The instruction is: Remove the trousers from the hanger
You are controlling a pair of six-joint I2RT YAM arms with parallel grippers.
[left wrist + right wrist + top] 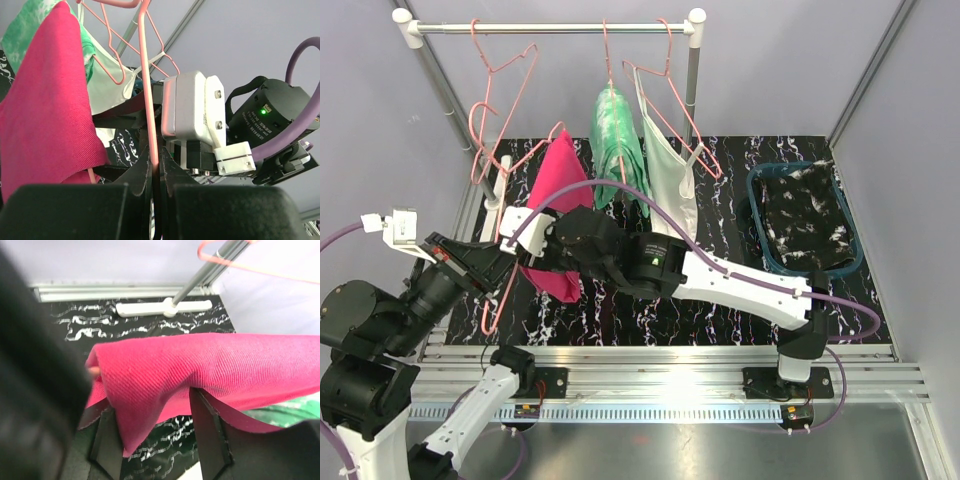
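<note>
The pink trousers (556,178) hang folded over a pink wire hanger (498,292), held low in front of the rack. My left gripper (503,256) is shut on the hanger's wire; in the left wrist view the wire (148,100) runs straight between my closed jaws (156,175), with the trousers (45,115) to its left. My right gripper (546,256) is at the trousers. In the right wrist view its fingers (207,430) stand apart, and a fold of the trousers (200,365) drapes down between them (157,435).
A rail (555,28) at the back carries an empty pink hanger (505,90), a green garment (618,140) and a white top (670,180). A blue basket (757,188) with a black-and-white cloth sits at the right. The rack's white foot (165,306) lies behind the trousers.
</note>
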